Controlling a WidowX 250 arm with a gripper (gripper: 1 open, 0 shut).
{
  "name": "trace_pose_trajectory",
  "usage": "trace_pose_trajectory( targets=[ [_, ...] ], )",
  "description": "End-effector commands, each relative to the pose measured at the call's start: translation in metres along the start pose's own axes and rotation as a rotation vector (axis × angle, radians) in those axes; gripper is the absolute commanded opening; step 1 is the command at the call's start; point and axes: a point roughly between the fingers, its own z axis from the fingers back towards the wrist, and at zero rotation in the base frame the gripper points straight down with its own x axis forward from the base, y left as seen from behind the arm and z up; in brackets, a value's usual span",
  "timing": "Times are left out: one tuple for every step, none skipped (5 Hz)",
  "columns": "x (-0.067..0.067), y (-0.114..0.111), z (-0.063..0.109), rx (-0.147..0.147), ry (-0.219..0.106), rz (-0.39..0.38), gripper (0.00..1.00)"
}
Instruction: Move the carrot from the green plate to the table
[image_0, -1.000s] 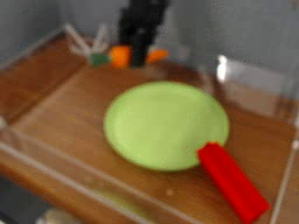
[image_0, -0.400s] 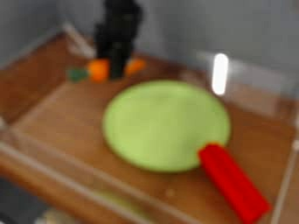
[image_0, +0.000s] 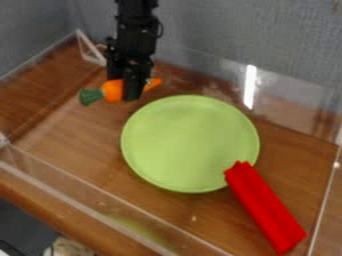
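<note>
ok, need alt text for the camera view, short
A black gripper pointing down is closed around an orange toy carrot low over the brown wooden table, just off the upper left of an empty round green plate. A red block overlaps the plate's lower right rim; clear walls edge the table.

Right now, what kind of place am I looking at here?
Probably a lab test bench for a robot: a wooden table fenced by clear acrylic walls, with only toy props, a carrot, green plate and red block.
</note>
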Motion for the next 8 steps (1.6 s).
trace_pose_trajectory(
  targets=[
    [-0.011,0.027,0.016,0.031,-0.053,0.044,0.0],
    [-0.018,0.038,0.0,-0.002,-0.035,0.109,0.0],
    [-0.022,0.042,-0.017,-0.034,-0.026,0.166,0.0],
    [-0.016,0.049,-0.03,-0.035,-0.017,0.096,0.0],
    [-0.009,0.056,-0.032,-0.017,-0.016,0.004,0.0],
    [-0.006,0.062,-0.034,-0.005,-0.016,-0.056,0.0],
    [-0.001,0.064,-0.037,-0.011,-0.016,-0.019,0.0],
    [0.001,0.063,-0.039,-0.021,-0.016,0.018,0.0]
  ],
)
